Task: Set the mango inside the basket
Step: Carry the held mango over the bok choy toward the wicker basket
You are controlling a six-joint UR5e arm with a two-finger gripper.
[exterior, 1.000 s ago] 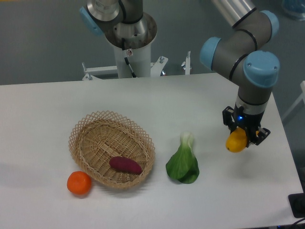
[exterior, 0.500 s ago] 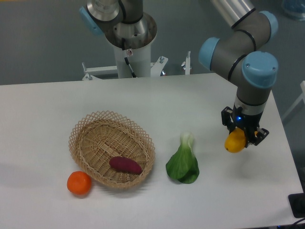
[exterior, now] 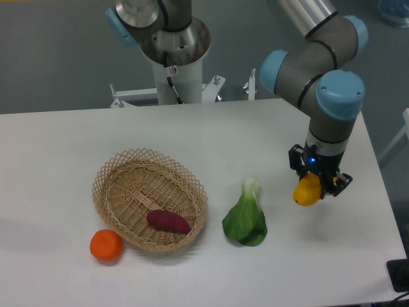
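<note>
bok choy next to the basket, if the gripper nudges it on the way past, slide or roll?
The bok choy lies flat with broad leaves spread on the table, so it would probably slide or pivot rather than roll. The leaves look thin and floppy, likely to bend or crumple. It probably weighs little for its size.

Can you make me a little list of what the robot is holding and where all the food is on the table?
hand: shut on the mango, off to the right of the basket
mango: yellow-orange, held in the hand, not in the basket yet
basket: wicker, on the left part of the table
sweet potato: purple, lying inside the basket
orange: on the table, just outside the basket's front left rim
leafy green: on the table between the basket and the mango
table: white
</note>
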